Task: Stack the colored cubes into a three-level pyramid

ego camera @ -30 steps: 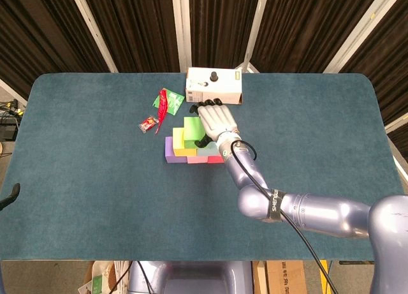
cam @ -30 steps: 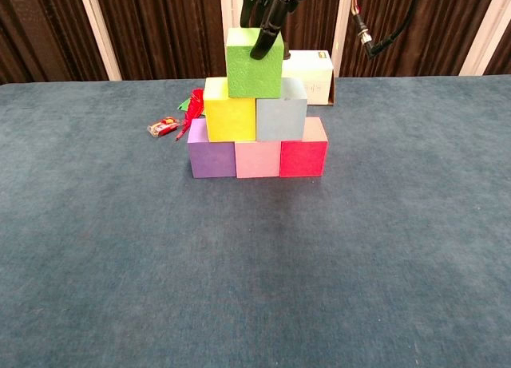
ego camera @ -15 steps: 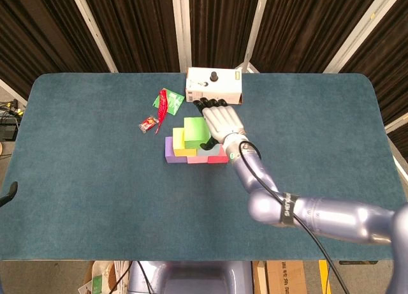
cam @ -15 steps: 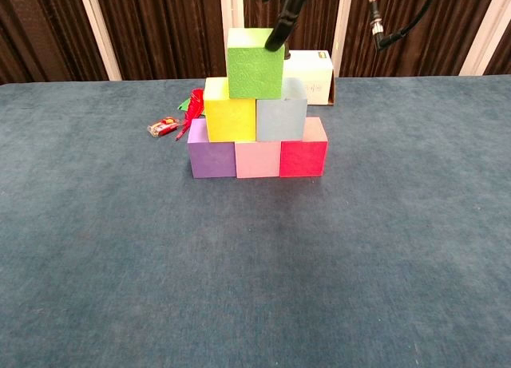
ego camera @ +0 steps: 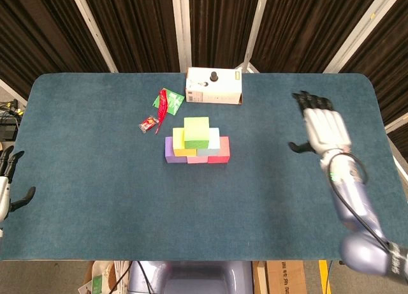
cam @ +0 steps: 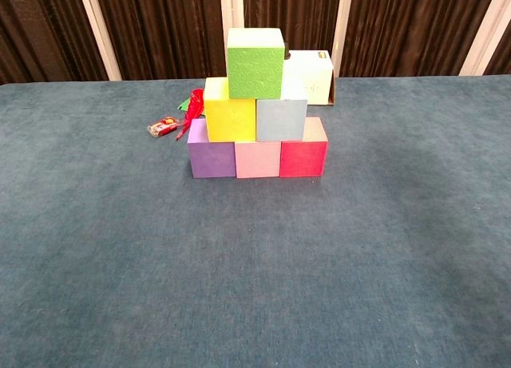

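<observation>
A pyramid of cubes stands mid-table. Its bottom row is a purple cube (cam: 212, 156), a pink cube (cam: 258, 159) and a red cube (cam: 303, 156). On them sit a yellow cube (cam: 229, 112) and a light blue cube (cam: 281, 117). A green cube (cam: 255, 62) tops the stack (ego camera: 196, 132). My right hand (ego camera: 322, 129) hovers far right of the pyramid, fingers spread, holding nothing. My left hand (ego camera: 7, 182) shows at the left edge of the head view, fingers apart and empty.
A white box (ego camera: 214, 86) lies behind the pyramid near the table's far edge. A red and green wrapper (ego camera: 167, 101) and a small red packet (ego camera: 148, 124) lie to the left of the stack. Dark curtains hang behind the table (ego camera: 95, 179).
My right hand has let go of the green cube and swung away to the right, out of the chest view. My left hand has come into view at the left edge.
</observation>
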`<act>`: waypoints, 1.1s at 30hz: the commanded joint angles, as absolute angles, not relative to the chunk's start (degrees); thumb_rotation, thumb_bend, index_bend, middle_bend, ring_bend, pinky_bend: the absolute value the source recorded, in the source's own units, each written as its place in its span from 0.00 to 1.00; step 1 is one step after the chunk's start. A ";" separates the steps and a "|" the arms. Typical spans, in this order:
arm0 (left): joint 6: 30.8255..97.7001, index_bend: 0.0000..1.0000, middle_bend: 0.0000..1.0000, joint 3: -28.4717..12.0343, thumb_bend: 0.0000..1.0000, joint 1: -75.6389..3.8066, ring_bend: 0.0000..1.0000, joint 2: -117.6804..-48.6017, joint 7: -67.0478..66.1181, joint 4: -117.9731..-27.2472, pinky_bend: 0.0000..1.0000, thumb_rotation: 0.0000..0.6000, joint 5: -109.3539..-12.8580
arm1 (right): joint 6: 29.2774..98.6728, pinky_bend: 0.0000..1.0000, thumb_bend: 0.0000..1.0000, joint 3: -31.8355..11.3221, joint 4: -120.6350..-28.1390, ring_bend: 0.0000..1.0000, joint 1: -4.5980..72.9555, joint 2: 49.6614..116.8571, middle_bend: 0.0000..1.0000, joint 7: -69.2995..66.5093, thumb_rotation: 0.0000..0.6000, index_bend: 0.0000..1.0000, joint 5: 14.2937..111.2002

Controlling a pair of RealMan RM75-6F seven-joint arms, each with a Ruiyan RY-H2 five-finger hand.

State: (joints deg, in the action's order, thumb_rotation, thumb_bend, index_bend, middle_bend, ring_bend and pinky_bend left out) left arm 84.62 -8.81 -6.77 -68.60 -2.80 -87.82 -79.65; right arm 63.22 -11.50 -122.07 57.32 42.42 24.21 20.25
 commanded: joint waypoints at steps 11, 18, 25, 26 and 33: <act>89.33 0.12 0.00 -7.91 0.38 -6.00 0.00 -68.41 2.99 -84.77 0.00 1.00 -83.85 | 90.98 0.00 0.26 4.50 -106.94 0.00 20.65 59.07 0.02 4.33 1.00 0.00 69.02; 87.13 0.12 0.00 -7.36 0.38 -5.94 0.00 -66.87 1.64 -86.96 0.00 1.00 -82.13 | 98.05 0.00 0.26 4.51 -96.66 0.00 14.67 67.33 0.02 4.98 1.00 0.00 76.21; 87.56 0.12 0.00 -7.55 0.38 -5.77 0.00 -66.62 3.22 -87.73 0.00 1.00 -82.07 | 99.11 0.00 0.26 3.90 -93.33 0.00 12.05 69.48 0.02 6.67 1.00 0.00 79.00; 87.72 0.12 0.00 -7.58 0.38 -5.69 0.00 -66.56 3.31 -87.74 0.00 1.00 -82.04 | 98.69 0.00 0.26 3.81 -93.19 0.00 11.98 69.41 0.02 7.03 1.00 0.00 79.30; 87.76 0.12 0.00 -7.14 0.38 -5.44 0.00 -65.67 5.83 -88.20 0.00 1.00 -82.83 | 94.98 0.00 0.26 3.43 -93.44 0.00 11.19 68.07 0.02 7.51 1.00 0.00 79.50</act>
State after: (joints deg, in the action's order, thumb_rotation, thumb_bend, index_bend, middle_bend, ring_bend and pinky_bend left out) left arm 87.82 -7.36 -5.48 -65.97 5.18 -88.05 -82.43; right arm 95.97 3.50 -93.20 11.40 68.62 7.56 79.78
